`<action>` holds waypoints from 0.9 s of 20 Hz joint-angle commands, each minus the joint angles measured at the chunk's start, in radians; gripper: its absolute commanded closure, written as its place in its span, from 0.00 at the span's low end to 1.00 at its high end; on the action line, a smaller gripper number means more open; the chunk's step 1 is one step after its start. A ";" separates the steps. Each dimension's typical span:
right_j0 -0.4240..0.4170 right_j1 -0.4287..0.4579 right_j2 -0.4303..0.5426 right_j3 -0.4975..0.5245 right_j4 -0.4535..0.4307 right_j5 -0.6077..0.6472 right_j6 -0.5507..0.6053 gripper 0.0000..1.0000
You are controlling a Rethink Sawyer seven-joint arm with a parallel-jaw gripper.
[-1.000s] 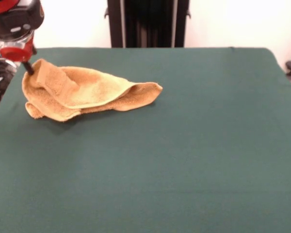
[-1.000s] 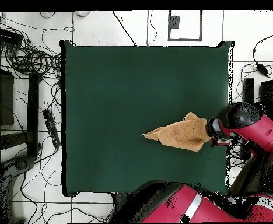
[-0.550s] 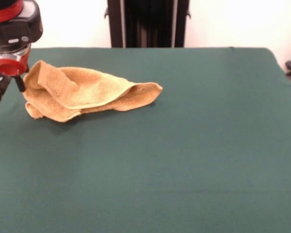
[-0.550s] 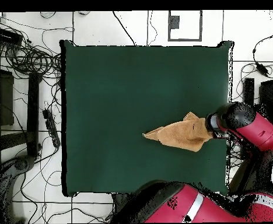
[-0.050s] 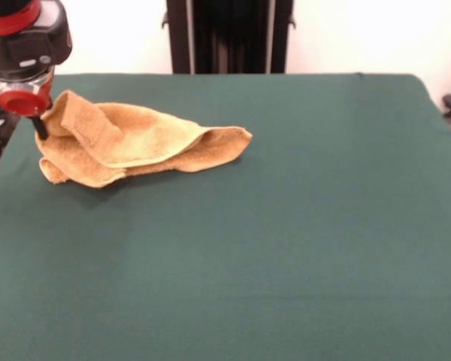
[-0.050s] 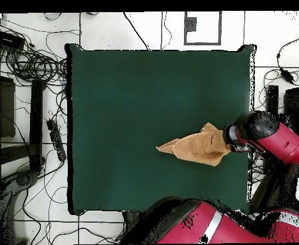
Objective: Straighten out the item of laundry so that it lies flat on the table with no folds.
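1. I see the towel lying crumpled on the table, near one side edge and nearer the robot's edge than the opposite one.
2. It is folded over itself, with a raised flap at the end by the side edge and a tapering tip pointing toward the table's middle.
3. My claw sits at that raised end, right at the towel's edge; from overhead the claw touches the cloth by the table's side edge.
4. The claw is apart, though only one dark tip shows below the red ring.
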 commanded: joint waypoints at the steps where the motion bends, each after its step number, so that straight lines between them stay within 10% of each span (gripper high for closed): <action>1: 0.027 0.014 0.098 -0.011 -0.039 0.228 0.004 0.00; 7: 0.029 0.000 0.099 -0.006 -0.061 0.302 -0.032 0.00; 17: 0.037 0.014 0.125 0.076 -0.051 0.027 -0.014 0.00; 18: 0.040 0.014 0.121 0.080 -0.053 0.009 -0.009 1.00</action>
